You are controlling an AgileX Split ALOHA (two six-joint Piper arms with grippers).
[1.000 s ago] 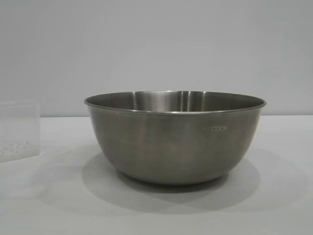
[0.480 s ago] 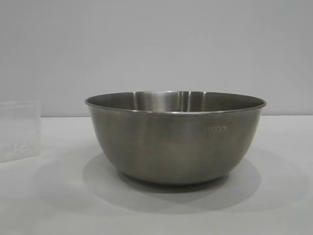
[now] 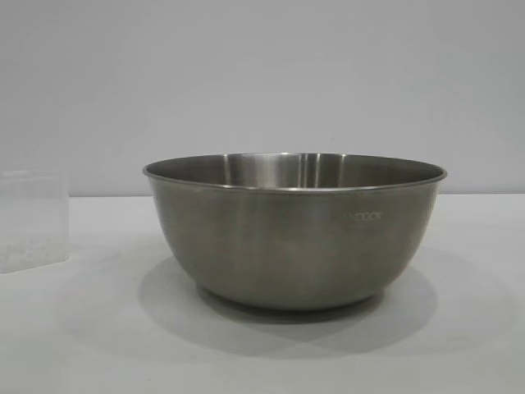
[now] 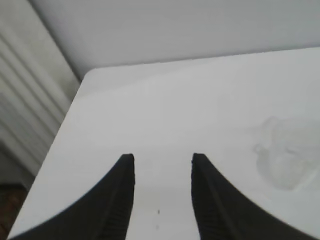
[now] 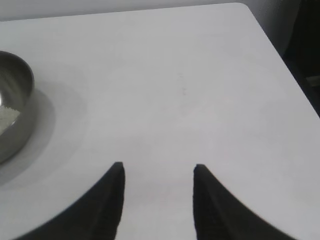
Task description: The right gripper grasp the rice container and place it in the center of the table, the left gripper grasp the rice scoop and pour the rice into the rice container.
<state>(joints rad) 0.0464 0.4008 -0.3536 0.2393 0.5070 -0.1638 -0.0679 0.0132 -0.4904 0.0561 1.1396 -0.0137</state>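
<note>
At mid-surface, on the plain white, slightly wrinkled cloth-covered surface [image 3: 459, 345], the large round stainless-steel bowl with a rolled rim and faint lettering on its side, the rice container [image 3: 295, 234], is sitting upright and free of either arm. From the right wrist view a pale patch of small white grains, the rice [image 5: 7, 116], is showing inside it. Well apart from the bowl, at the exterior view's left edge, the small translucent clear plastic measuring cup, the rice scoop [image 3: 31, 220], is standing upright on the surface; whether any grains are remaining in it is hard to tell.

Both arms are hanging above bare cloth. The left tool [image 4: 163, 165] is standing with its two dark fingers parted and nothing between them, the scoop lying off to one side and farther out in its view. The right tool [image 5: 158, 172] is likewise parted and empty, the bowl's rim just at the edge of its view.

Judging from this layout, the placing and the pouring are looking finished, and the step in hand is the release and clearing of the arms. What the next move seems to be calling for is little: each arm settling away from the bowl and scoop without brushing either.
</note>
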